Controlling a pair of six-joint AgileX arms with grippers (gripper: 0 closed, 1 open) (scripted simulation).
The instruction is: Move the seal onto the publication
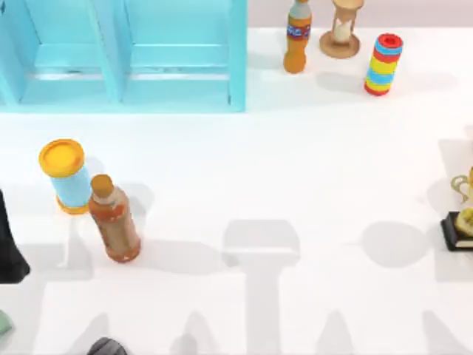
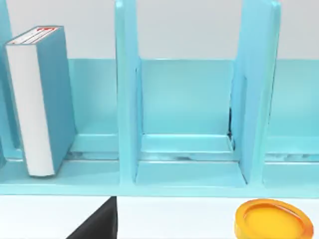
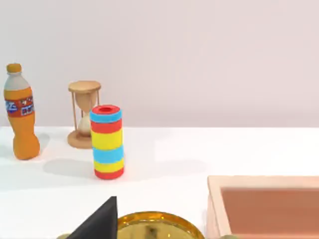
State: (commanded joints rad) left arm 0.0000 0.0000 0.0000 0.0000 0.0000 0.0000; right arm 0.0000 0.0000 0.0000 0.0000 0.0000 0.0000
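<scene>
The left arm stood as a dark shape at the table's left edge. Whether its gripper's fingers were apart could not be told.

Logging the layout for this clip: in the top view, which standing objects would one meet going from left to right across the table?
Yellow-lidded blue canister → brown drink bottle → orange soda bottle → wooden hourglass → striped cylinder → gold trophy on a black base at the right edge.
</scene>
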